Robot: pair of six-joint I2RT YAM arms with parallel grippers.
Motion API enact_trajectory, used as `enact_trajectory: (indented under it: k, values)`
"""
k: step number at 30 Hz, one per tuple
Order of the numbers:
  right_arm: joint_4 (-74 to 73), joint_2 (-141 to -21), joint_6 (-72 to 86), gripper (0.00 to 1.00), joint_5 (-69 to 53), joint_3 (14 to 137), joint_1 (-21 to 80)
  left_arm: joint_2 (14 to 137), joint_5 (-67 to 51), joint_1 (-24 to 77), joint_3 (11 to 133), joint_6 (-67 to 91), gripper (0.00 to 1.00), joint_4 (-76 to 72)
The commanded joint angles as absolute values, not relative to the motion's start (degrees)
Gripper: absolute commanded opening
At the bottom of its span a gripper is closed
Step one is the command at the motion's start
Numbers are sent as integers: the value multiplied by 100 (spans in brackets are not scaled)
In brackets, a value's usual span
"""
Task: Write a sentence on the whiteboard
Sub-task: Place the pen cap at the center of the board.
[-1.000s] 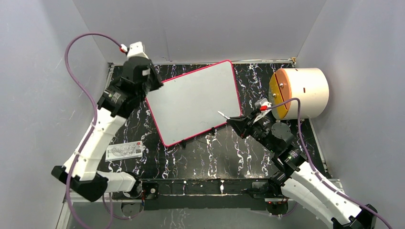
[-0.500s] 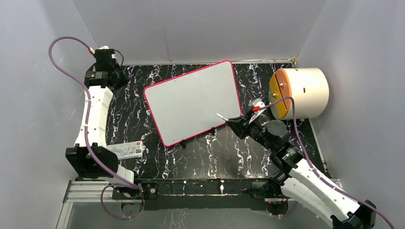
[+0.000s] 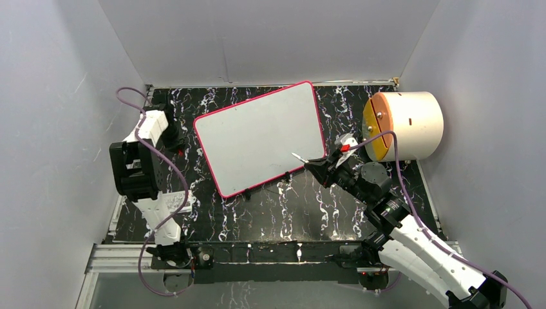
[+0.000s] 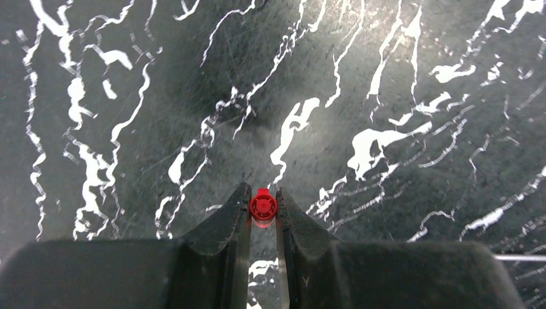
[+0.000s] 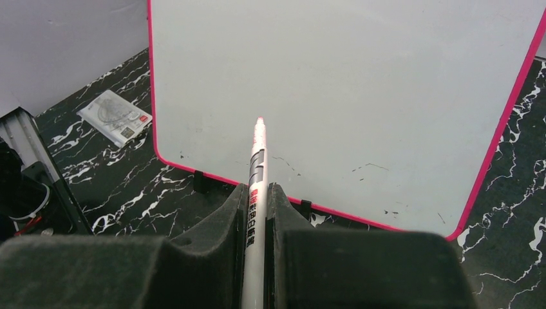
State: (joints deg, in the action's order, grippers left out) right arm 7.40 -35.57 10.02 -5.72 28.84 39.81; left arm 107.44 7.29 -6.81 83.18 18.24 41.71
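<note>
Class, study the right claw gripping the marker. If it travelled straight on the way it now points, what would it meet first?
The whiteboard: the marker leading the right claw points at the blank board just past its near rim. Whether the tip already touches is unclear.

- The left arm (image 3: 138, 170) has been drawn off the whiteboard's (image 3: 261, 138) left corner, swung past the far-left corner of the table (image 3: 290, 212), and folded back along the table's left edge.
- The left gripper (image 4: 263, 196), with a small red cap (image 4: 263, 207) pinched in it, has been turned down over bare table.
- The whiteboard's left corner has been uncovered.
- The left arm's purple cable (image 3: 129, 89) has been lowered from a high loop.
- The printed card (image 5: 116, 118) is now mostly hidden by the left arm from above.
- The right arm (image 3: 386, 206) has been shifted slightly leftward.
</note>
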Motion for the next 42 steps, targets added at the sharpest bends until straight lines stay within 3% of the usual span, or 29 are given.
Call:
enact_trajectory:
  k: [1,11,20,32,42]
  values:
    - [999,-3540,866,0,-505,3137,3981,11027,562,-728,8378,1617,0,3997]
    - [1001,-3534,804,0,-389,3103,3981,11698,621,-729,8574,1460,4,3904]
    - [885,-3534,740,0,-334,3162,3981,11280,590,-730,8381,1449,40,3742]
    - [559,-3523,605,0,-329,3385,3984,9294,255,-785,7756,1885,61,3017]
    - [268,-3820,502,0,-543,3765,3990,7747,-3438,-1821,6766,2510,70,1198]
